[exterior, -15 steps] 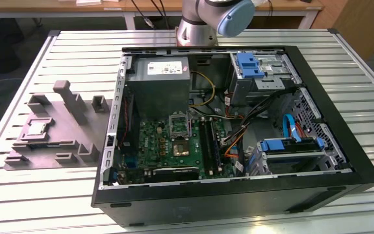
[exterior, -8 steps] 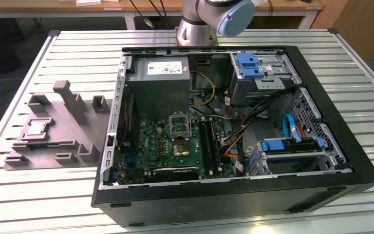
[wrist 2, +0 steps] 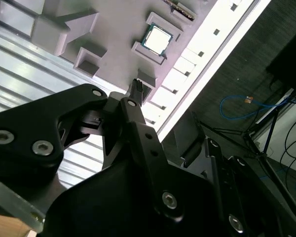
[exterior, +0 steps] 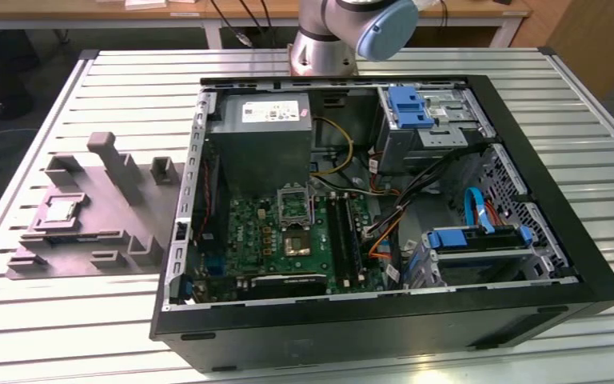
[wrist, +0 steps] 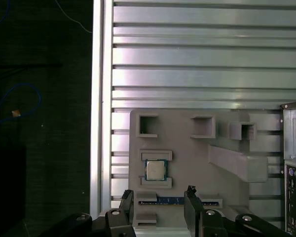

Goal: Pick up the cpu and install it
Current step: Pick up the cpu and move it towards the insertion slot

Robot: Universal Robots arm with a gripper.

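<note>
Open computer case [exterior: 392, 328] just beside grey fixture [exterior: 115, 228] on slatted table [exterior: 61, 336].

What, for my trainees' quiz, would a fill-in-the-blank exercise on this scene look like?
The cpu rests in a ___ fixture. The gripper is ___ and holds nothing. The fixture stands on the exterior view's ___ of the case.
Missing: grey; open; left.

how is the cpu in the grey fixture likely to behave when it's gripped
The cpu looks thin, flat and rigid, so it probably won't flex and is likely light. Its smooth metal top may be slippery. Seated between raised blocks of the grey fixture, it likely won't slide if nudged.
</note>
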